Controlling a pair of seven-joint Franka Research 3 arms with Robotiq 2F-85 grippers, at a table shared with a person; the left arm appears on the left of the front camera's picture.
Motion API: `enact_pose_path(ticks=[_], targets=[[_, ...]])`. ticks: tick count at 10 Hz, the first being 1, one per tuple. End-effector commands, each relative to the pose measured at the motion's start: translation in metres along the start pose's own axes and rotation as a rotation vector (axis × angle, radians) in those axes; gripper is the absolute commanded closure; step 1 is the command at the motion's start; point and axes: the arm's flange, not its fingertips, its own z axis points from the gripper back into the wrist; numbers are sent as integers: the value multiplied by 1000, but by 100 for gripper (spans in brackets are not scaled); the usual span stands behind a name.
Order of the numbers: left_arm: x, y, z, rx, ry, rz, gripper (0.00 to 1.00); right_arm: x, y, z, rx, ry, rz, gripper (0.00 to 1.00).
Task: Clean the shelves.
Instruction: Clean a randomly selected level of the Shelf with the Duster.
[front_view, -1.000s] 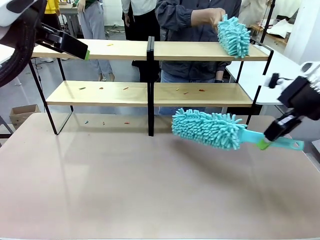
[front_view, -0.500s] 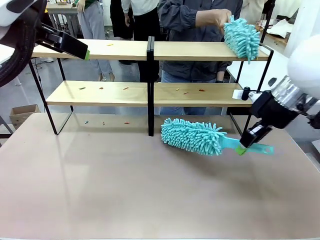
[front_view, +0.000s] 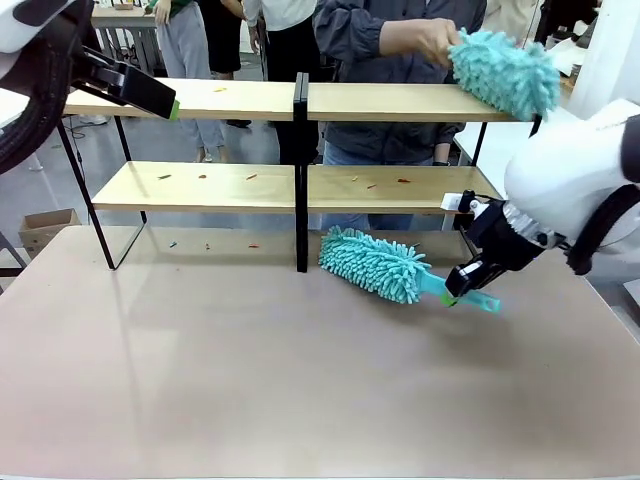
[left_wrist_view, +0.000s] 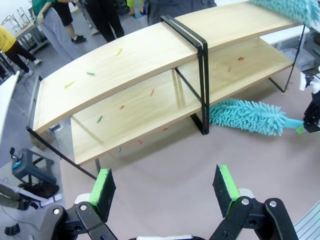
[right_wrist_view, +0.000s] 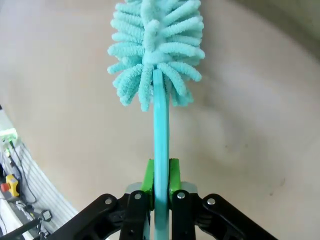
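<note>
The shelves (front_view: 400, 102) stand across the far half of the table, two light wooden tiers on a black frame, also seen in the left wrist view (left_wrist_view: 150, 55). Small coloured scraps (front_view: 250, 177) lie on both boards and on the table beneath. My right gripper (front_view: 452, 295) is shut on the handle of a teal fluffy duster (front_view: 372, 262), whose head rests low by the centre post. From the right wrist, the handle sits clamped between the green pads (right_wrist_view: 147, 176). My left gripper (left_wrist_view: 165, 187) is open and holds nothing, up by the top board's left end (front_view: 165, 103). A person's hand (front_view: 425, 38) holds a second duster (front_view: 505, 70) on the top board's right end.
A white table (front_view: 560, 130) stands to the right behind the rack. A cardboard box (front_view: 45, 228) sits on the floor at left. Other people stand behind the shelves. The near half of the brown tabletop (front_view: 250, 380) is bare.
My right arm has swung the duster left and in toward the centre post, lowering its head. The person's duster has swept right along the top board.
</note>
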Motion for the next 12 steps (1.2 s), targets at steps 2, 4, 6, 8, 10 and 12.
enact_pose_path(ticks=[2,4,6,8,10,12], targets=[[0,1,1,3,-2,1,0,-73,4,-38,53,-100,20,100],[0,1,1,3,-2,1,0,-74,1,-38,6,-142,-40,100],[0,1,1,3,-2,1,0,-80,6,-21,-54,-154,-132,100],[0,1,1,3,-2,1,0,-92,14,3,-154,-137,-223,100],[0,1,1,3,-2,1,0,-102,18,23,-194,-22,-345,100],[0,1,1,3,-2,1,0,-109,25,43,-344,-67,-422,100]])
